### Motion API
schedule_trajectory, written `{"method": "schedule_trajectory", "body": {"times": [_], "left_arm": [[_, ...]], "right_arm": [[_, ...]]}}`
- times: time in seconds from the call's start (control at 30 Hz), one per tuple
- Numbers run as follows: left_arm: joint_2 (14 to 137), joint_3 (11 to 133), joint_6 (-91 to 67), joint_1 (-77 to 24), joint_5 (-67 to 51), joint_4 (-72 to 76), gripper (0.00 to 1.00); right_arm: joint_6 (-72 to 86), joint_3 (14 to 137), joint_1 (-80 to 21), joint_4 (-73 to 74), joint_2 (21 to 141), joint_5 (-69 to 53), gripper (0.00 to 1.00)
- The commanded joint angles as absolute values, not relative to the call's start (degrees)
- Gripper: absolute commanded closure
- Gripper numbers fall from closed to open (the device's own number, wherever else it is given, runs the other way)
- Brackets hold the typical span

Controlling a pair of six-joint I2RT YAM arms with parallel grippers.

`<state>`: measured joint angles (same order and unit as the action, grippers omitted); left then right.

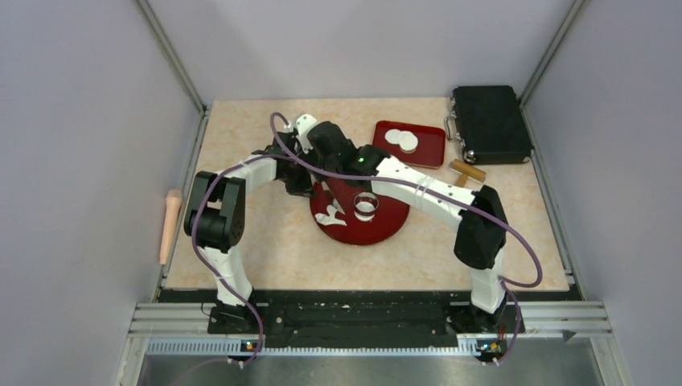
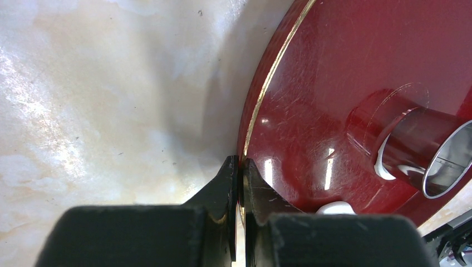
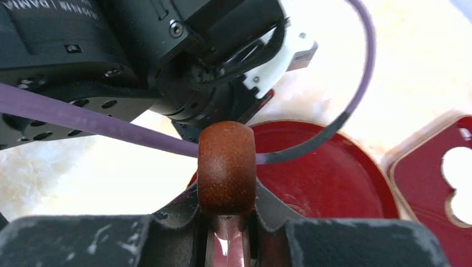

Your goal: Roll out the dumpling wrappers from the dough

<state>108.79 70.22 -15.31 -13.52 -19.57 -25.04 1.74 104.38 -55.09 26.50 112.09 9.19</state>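
Pinching the left rim of the round red board (image 2: 334,83), left fingers (image 2: 240,164) are closed tight on its edge. Dough (image 1: 330,213): ragged white scraps on the board, just right of those fingers, beside the metal ring (image 1: 366,205). Right fingers (image 3: 227,200) clamped on a brown wooden cylinder (image 3: 227,167). Dumpling wrappers (image 1: 402,141): two discs in the rectangular red tray (image 1: 426,149), back right, clear of both.

Glossy plate (image 2: 334,83) — shiny mtl ring (image 2: 453,156).

cut-off print on black housing (image 3: 53,25) (unreadable)
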Motion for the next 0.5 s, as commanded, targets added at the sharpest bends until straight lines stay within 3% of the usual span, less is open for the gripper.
{"method": "schedule_trajectory", "body": {"times": [0.0,0.2,0.47], "left_arm": [[106.5,69.6,-15.8,-13.1,-20.5,-26.2,1.00],[105.7,70.0,-15.8,-12.4,-21.2,-26.4,0.86],[103.5,76.9,-10.4,-12.4,-24.9,-30.2,0.61]], "right_arm": [[-3.8,104.7,-52.2,23.9,103.9,8.6,1.00],[-7.1,97.9,-46.5,23.1,96.0,-0.8,1.00],[-11.0,82.2,-34.9,17.7,80.8,-0.2,1.00]]}}
